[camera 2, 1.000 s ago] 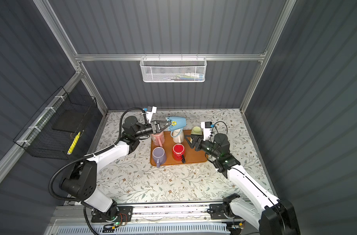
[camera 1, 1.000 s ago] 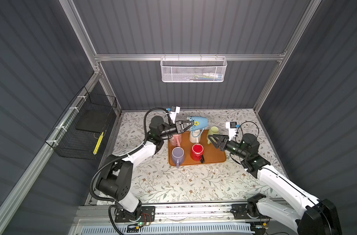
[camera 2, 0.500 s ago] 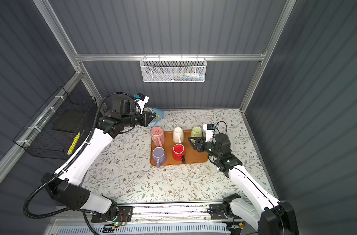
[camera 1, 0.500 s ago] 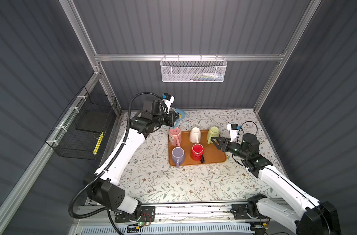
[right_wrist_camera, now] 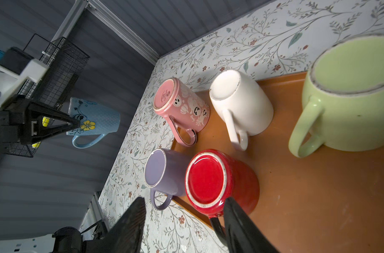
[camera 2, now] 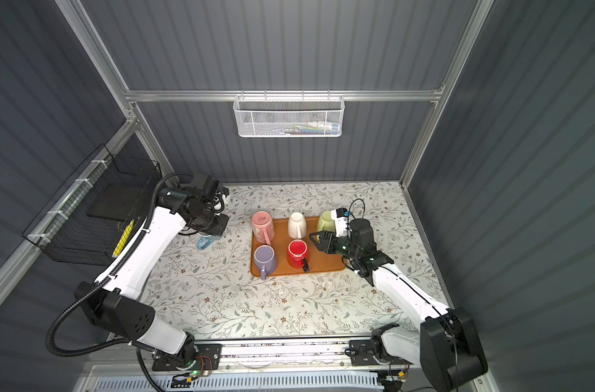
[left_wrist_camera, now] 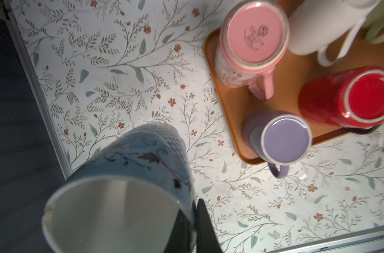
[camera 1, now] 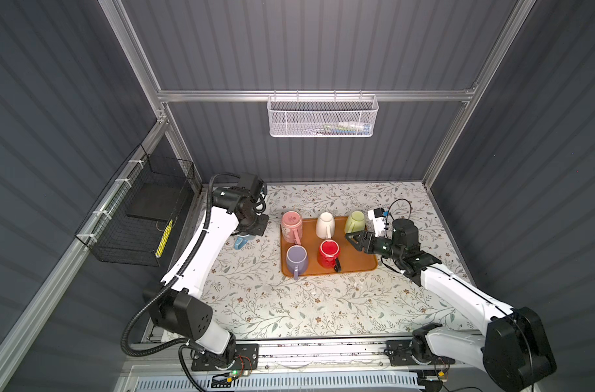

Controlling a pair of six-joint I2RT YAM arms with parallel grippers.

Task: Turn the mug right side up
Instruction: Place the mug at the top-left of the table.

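Observation:
The blue floral mug (left_wrist_camera: pixel 138 166) is mouth-up over the table, left of the tray, and my left gripper (left_wrist_camera: pixel 195 221) is shut on its rim wall, one finger inside and one outside. In both top views the mug (camera 1: pixel 240 241) (camera 2: pixel 203 243) peeks out under the left wrist. Whether its base touches the table I cannot tell. The right wrist view shows the mug (right_wrist_camera: pixel 94 118) hanging from the left gripper (right_wrist_camera: pixel 75 126). My right gripper (camera 1: pixel 352 237) (right_wrist_camera: pixel 184 200) stands open and holds nothing, low over the tray's right half beside the red mug (right_wrist_camera: pixel 208 181).
An orange-brown tray (camera 1: pixel 357 266) holds the inverted pink (camera 1: pixel 291 222), white (camera 1: pixel 325 224), green (camera 1: pixel 355 220), purple (camera 1: pixel 296 258) and red (camera 1: pixel 328 253) mugs. A black wire basket (camera 1: pixel 143 217) hangs on the left wall. A white mesh basket (camera 1: pixel 323 117) hangs on the back wall.
The left arm carried the blue mug from over the tray's back edge out to the left and down, off the tray, and turned it mouth-up. The right gripper moved down slightly.

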